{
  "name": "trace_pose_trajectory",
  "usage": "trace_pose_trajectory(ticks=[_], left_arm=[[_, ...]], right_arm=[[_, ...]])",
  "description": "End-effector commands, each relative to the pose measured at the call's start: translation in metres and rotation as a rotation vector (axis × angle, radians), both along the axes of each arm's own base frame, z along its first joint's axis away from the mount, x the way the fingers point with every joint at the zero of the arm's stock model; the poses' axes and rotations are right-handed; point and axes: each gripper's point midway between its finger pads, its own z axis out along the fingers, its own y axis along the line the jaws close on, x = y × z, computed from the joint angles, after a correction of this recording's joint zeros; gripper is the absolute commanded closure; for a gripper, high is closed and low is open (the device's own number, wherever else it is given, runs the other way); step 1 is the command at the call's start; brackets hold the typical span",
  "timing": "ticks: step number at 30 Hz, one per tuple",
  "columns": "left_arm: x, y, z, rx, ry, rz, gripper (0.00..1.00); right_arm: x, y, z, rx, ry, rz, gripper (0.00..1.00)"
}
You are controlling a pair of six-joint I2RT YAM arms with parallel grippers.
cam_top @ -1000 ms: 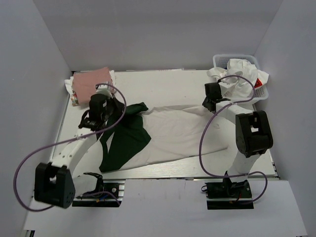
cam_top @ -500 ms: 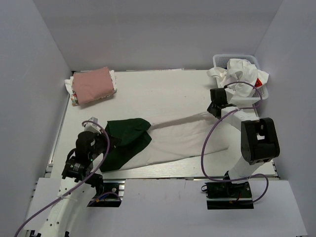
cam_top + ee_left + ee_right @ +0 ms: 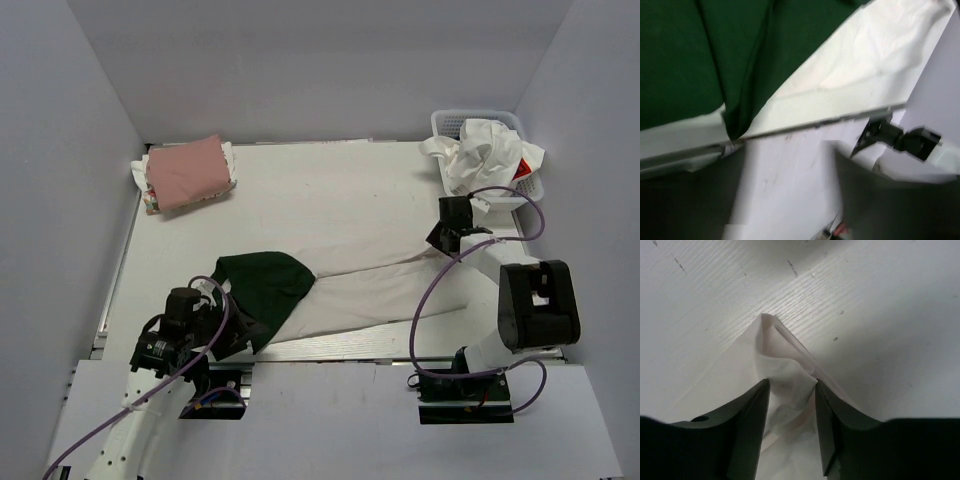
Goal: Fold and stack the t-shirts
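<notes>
A t-shirt, white point(image 3: 370, 285) with a dark green top end point(image 3: 262, 285), lies folded into a long strip across the near half of the table. My left gripper point(image 3: 222, 322) sits at its green end by the table's front edge. In the blurred left wrist view its jaws point(image 3: 787, 162) stand wide apart with nothing between them, and the green cloth point(image 3: 700, 55) lies just beyond. My right gripper point(image 3: 441, 240) is at the strip's white end. Its jaws point(image 3: 791, 385) are open, and the crumpled hem corner point(image 3: 785, 360) lies loose between them.
A folded pink t-shirt point(image 3: 188, 170) tops a small stack at the back left corner. The white mesh basket point(image 3: 478, 116) at the back right holds crumpled white t-shirts point(image 3: 488, 150), one with a red mark. Beyond the right gripper is bare wood-grain tabletop point(image 3: 865, 300).
Both arms drew the shirt toward the near edge, the left one swinging from mid-left to the near-left corner. Both grippers, shut on the cloth before, have opened and let it go.
</notes>
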Motion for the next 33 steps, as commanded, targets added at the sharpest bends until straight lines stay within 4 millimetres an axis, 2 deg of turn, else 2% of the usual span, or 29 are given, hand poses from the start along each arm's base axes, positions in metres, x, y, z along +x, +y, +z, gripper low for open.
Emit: trace_pose_trajectory(ticks=[1,2,4,5,7,8,9,10,11,12,13,14,16,17,18,19,20,21,22,23,24,25,27,28,29,30,31,32,33], left_arm=[[-0.014,-0.007,0.013,-0.044,0.032,-0.061,0.0],[-0.009,-0.006,0.024,-0.03,-0.006,-0.063,0.0],[0.002,-0.003,0.032,0.009,-0.041,-0.072,0.0],[0.014,0.0,0.043,0.033,-0.091,-0.059,0.0],[0.044,0.0,0.06,0.066,-0.217,-0.044,0.0],[0.066,-0.003,0.068,0.067,-0.289,-0.038,0.0],[0.068,-0.003,0.063,0.074,-0.258,-0.04,0.0],[0.09,-0.003,0.073,0.085,-0.347,-0.021,0.0],[0.101,-0.004,0.074,0.09,-0.365,-0.01,0.0],[0.11,-0.004,0.058,0.111,-0.316,-0.005,0.0],[0.126,-0.003,0.058,0.128,-0.342,0.02,0.0],[0.133,-0.002,0.05,0.142,-0.325,0.028,0.0],[0.15,-0.002,0.027,0.179,-0.255,0.038,0.0],[0.155,-0.001,0.017,0.201,-0.241,0.033,0.0],[0.16,-0.002,0.008,0.207,-0.219,0.03,0.0],[0.167,-0.004,0.002,0.21,-0.206,0.028,0.0],[0.172,-0.005,-0.022,0.228,-0.135,0.019,0.0],[0.174,-0.005,-0.034,0.24,-0.087,0.012,0.0],[0.186,-0.011,-0.034,0.242,-0.079,0.002,0.0],[0.192,-0.011,-0.042,0.261,-0.054,-0.003,0.0],[0.19,-0.01,-0.072,0.285,0.042,-0.017,0.0],[0.208,-0.011,-0.074,0.299,0.033,-0.005,0.0],[0.222,-0.007,-0.091,0.353,0.092,0.01,0.0],[0.235,-0.003,-0.097,0.4,0.104,0.016,0.0],[0.271,-0.006,-0.101,0.429,0.092,0.022,0.0],[0.282,-0.005,-0.105,0.455,0.12,0.027,0.0],[0.335,-0.016,-0.079,0.456,0.014,0.024,0.0],[0.348,-0.018,-0.109,0.475,0.063,0.003,0.0],[0.363,-0.019,-0.114,0.496,0.081,0.008,0.0]], right_arm=[[-0.007,-0.008,0.022,-0.015,-0.061,-0.043,0.51],[-0.008,-0.012,0.025,-0.025,-0.064,-0.055,0.34],[-0.007,-0.009,0.044,-0.019,-0.117,-0.037,0.23],[-0.008,-0.008,0.048,-0.039,-0.125,0.011,0.21],[0.0,0.015,0.057,0.016,-0.166,0.119,0.14],[0.002,0.03,0.059,0.025,-0.163,0.209,0.1],[0.008,0.037,0.067,0.029,-0.18,0.242,0.1],[0.01,0.047,0.06,0.01,-0.16,0.301,0.1],[0.013,0.058,0.061,0.007,-0.168,0.343,0.1],[0.019,0.066,0.067,-0.002,-0.179,0.392,0.1],[0.021,0.07,0.059,-0.018,-0.155,0.423,0.1],[0.017,0.077,0.044,-0.014,-0.098,0.435,0.1],[0.022,0.087,0.035,0.028,-0.062,0.454,0.1],[0.021,0.087,0.03,0.037,-0.041,0.444,0.1],[0.019,0.088,0.013,0.051,0.006,0.436,0.1],[0.018,0.093,0.01,0.079,0.02,0.439,0.1],[0.016,0.091,0.003,0.089,0.048,0.424,0.1],[0.011,0.09,-0.009,0.107,0.093,0.399,0.1],[0.007,0.091,-0.014,0.11,0.114,0.398,0.1],[0.002,0.092,-0.02,0.117,0.138,0.389,0.1],[-0.002,0.09,-0.023,0.127,0.151,0.376,0.1],[-0.018,0.087,-0.034,0.141,0.204,0.345,0.1],[-0.044,0.081,-0.046,0.145,0.288,0.311,0.1],[-0.055,0.083,-0.043,0.158,0.288,0.307,0.1],[-0.077,0.089,-0.053,0.195,0.336,0.324,0.1],[-0.096,0.089,-0.061,0.205,0.365,0.329,0.1],[-0.099,0.096,-0.048,0.225,0.315,0.347,0.1],[-0.124,0.099,-0.058,0.223,0.362,0.37,0.1],[-0.134,0.101,-0.057,0.219,0.375,0.381,0.1]])
